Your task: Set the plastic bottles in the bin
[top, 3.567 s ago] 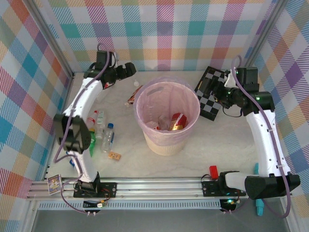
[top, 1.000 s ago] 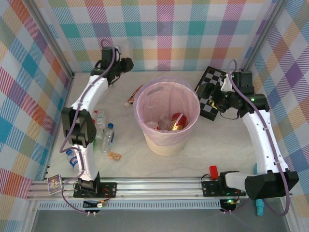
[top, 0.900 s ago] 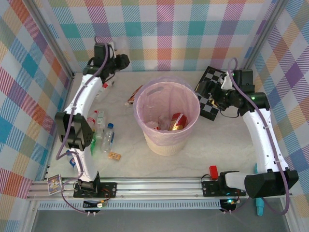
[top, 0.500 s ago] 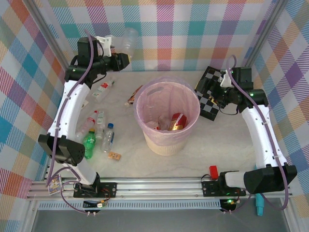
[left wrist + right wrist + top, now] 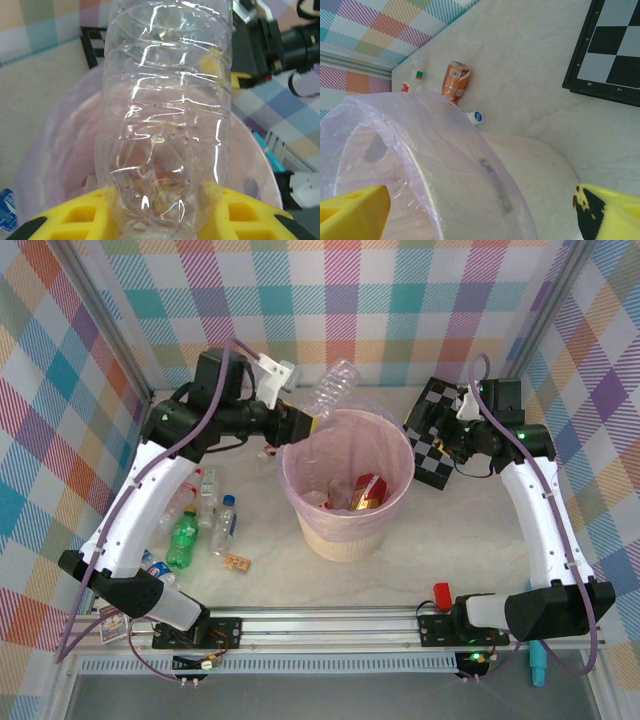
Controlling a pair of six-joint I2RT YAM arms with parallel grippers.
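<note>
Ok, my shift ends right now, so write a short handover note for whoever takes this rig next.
Left gripper: shut on a clear bottle, held above the bin at its far rim.
Right gripper: open, empty, at the bin's right side.
Done: some items lie in the bin.
Left: release this bottle, then fetch the green bottle and the other bottles on the table left of the bin.

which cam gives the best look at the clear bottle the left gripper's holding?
Left wrist: the clear bottle spans the frame, its ribbed body pinched between the yellow fingers of the left gripper, with the bin behind. Top external has it small, tilted above the bin's far-left rim.
</note>
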